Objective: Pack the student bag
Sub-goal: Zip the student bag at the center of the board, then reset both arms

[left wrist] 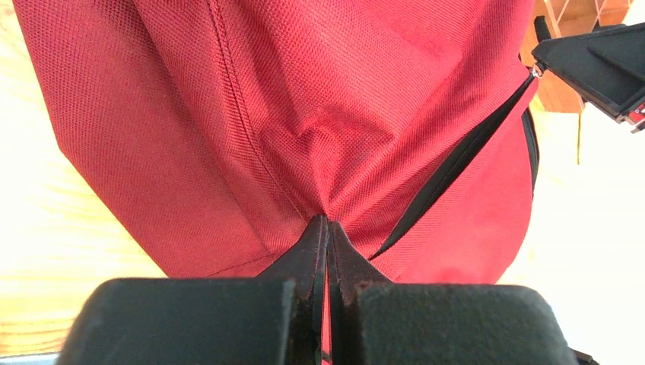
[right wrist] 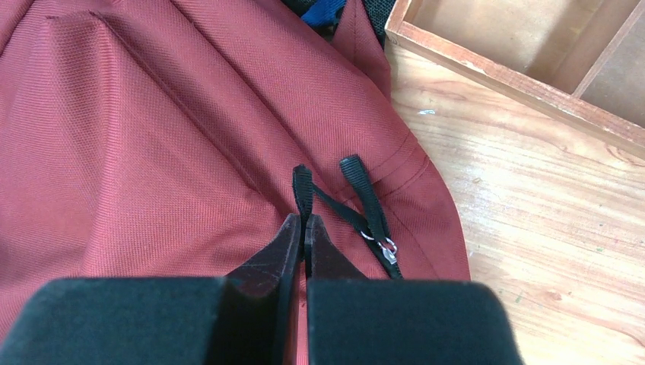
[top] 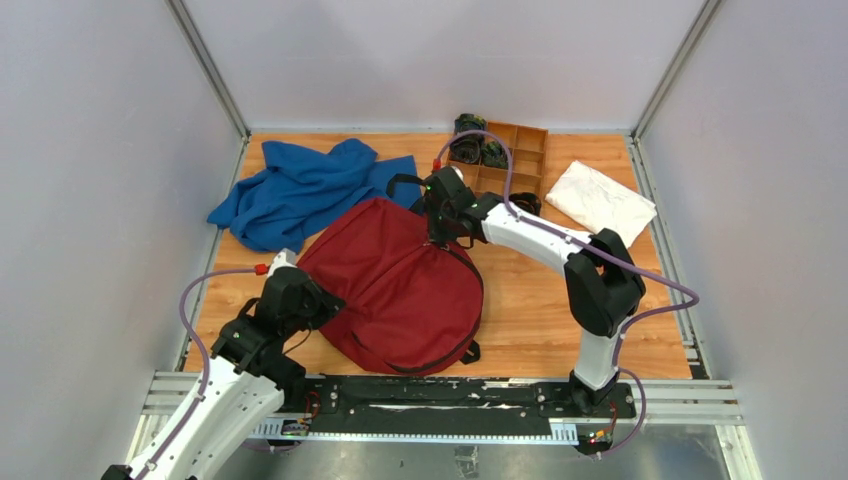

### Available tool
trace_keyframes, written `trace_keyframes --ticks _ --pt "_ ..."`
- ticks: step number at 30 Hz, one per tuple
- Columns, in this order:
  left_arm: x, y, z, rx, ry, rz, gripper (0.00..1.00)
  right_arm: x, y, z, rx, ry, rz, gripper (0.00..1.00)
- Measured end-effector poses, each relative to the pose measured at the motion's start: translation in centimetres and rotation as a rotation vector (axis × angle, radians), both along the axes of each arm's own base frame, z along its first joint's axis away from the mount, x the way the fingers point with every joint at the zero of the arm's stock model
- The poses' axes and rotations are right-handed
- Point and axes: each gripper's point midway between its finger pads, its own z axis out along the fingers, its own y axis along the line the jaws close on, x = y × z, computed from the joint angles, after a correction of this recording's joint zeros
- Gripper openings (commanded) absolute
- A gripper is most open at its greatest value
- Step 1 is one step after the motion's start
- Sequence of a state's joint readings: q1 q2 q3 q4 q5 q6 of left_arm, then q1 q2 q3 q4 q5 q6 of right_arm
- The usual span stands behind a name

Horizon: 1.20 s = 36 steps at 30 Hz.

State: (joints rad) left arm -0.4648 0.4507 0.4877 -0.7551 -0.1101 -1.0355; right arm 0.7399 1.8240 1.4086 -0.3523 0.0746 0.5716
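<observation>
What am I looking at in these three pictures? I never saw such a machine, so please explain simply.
Two robot arms stand at a wooden table. One picture comes from a camera above; the other two from small cameras on the wrists. On the table lie a red student bag, a blue cloth, a white cloth and a wooden tray. The left gripper is shut, pinching the bag's fabric. The right gripper is shut on a black zipper strap of the bag.
</observation>
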Motion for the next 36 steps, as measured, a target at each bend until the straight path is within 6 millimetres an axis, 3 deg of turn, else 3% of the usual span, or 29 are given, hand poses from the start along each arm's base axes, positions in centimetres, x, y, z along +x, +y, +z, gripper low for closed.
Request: trace_keyframes --ticks 8,9,10,12,13,16,18,20,22,25,29,32,36 --pt "0.0 0.0 0.1 -0.003 -0.007 -0.005 0.00 0.1 0.1 0.0 0.010 0.001 0.021 0.00" --pt "0.0 -0.1 0.2 -0.004 -0.008 -0.007 0.04 0.1 0.1 0.0 0.010 0.000 0.024 0.00" --pt "0.0 -0.2 0.2 -0.005 -0.012 -0.011 0.17 0.1 0.1 0.0 0.009 -0.001 0.027 0.05" --pt "0.1 -0.2 0.2 0.003 -0.015 -0.021 0.52 0.2 0.1 0.1 0.007 -0.004 0.038 0.27" --pt "0.0 -0.1 0.1 0.017 -0.013 -0.028 0.62 0.2 0.0 0.1 0.004 -0.007 0.041 0.39" --pt "0.1 0.3 0.2 0.068 -0.001 -0.040 0.77 0.7 -0.9 0.3 -0.018 -0.020 0.039 0.69" --pt "0.6 0.5 1.3 0.106 -0.011 -0.058 0.82 1.0 -1.9 0.9 -0.046 -0.039 0.030 0.75" --pt "1.6 0.4 3.9 0.145 -0.047 -0.084 0.86 1.2 -3.1 2.4 -0.068 -0.075 0.008 0.76" --pt "3.0 0.2 7.0 0.180 -0.101 -0.106 0.92 1.3 -4.8 5.0 -0.093 -0.135 -0.024 0.77" --pt "5.3 -0.1 11.8 0.243 -0.184 -0.136 1.00 1.0 -8.8 10.9 -0.095 -0.254 -0.104 0.84" --pt "7.6 -0.6 16.0 0.318 -0.250 -0.184 1.00 -0.1 -16.6 18.4 -0.066 -0.414 -0.286 0.94" --pt "8.5 -0.9 18.4 0.354 -0.301 -0.223 1.00 -2.9 -22.7 20.3 -0.091 -0.471 -0.427 0.97" --pt "9.0 -0.9 20.7 0.395 -0.361 -0.252 1.00 -7.2 -26.8 19.6 -0.138 -0.473 -0.504 0.99"
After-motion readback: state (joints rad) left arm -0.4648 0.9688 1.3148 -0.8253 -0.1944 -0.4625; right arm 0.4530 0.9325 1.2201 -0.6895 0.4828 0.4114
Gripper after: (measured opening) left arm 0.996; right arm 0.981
